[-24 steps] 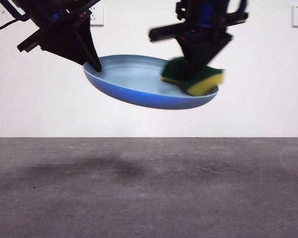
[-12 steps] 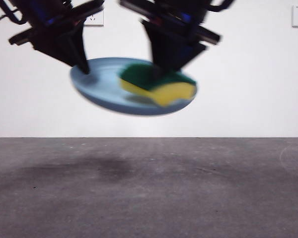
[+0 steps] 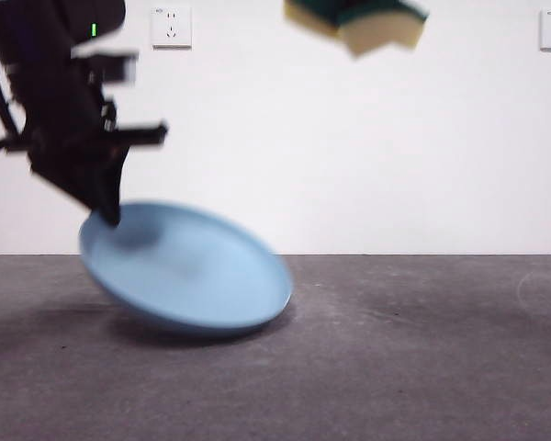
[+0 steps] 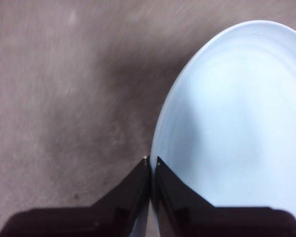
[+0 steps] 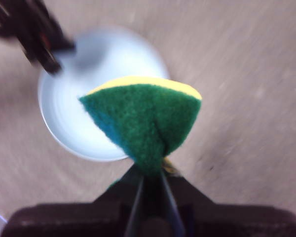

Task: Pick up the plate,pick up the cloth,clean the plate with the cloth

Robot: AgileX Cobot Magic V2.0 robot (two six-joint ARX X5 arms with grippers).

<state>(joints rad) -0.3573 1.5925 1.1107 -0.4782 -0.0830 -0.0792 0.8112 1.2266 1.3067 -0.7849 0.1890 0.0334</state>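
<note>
Clearly, in the front view, the plate (image 3: pixel 188 271) is seen tilted, its lower edge on or just above the table (image 3: pixel 395 367), its upper rim gripped by the left gripper (image 3: pixel 108 216). The sponge (image 3: pixel 360 20) is held high above the plate, well apart from it, at the picture's top edge; only the sponge shows there, not the arm holding it.

From the left wrist view, the jaws are seen clenched on the rim of the plate (image 4: pixel 232 123), nearly touching each other. The rim is thin, so the grip should be kept firm until the plate is fully rested on the table.

From the right wrist view, the right gripper (image 5: pixel 150 173) is seen grasping the sponge (image 5: pixel 145 123), folded green side out, with the plate (image 5: pixel 89 98) far below it. The wiping is judged finished; the plate is best lowered flat before release, with the sponge kept clear above it.
</note>
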